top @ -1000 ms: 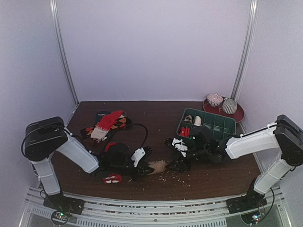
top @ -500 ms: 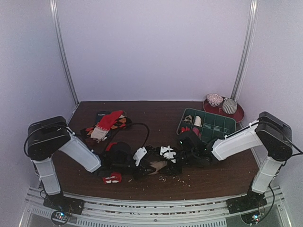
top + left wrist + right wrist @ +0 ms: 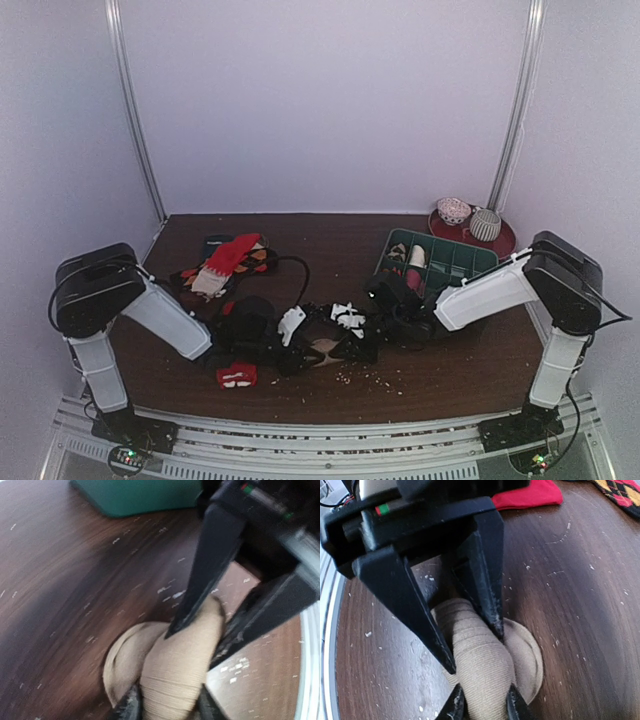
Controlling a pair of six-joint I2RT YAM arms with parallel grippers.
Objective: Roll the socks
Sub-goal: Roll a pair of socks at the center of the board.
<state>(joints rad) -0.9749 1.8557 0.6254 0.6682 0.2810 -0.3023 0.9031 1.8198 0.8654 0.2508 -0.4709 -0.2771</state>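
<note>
**Tan sock (image 3: 325,348) in the near middle of the surface (image 3: 450,375)**

Clamped by the right fingers (image 3: 454,707), closed on it. Flanked by the left fingers (image 3: 127,707), touching both sides; clamped or loosened, cannot tell. Crowded by a red sock roll (image 3: 238,377) near-left, black cable (image 3: 303,275) and sock heap (image 3: 228,260) behind, green tray (image 3: 465,265) far right.

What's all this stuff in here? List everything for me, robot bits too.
tan sock: one, tan, table centre
red sock: one, red with white marks, front left
sock pile: several, red, white, patterned, back left
tray: one, green, right side
plate: one, dark red, back right
bowls: two, pale patterned, on plate
cable: one, black, centre left
table: one, dark brown, crumb-speckled
left gripper: black, closed on tan sock
right gripper: black, closed on tan sock
</note>
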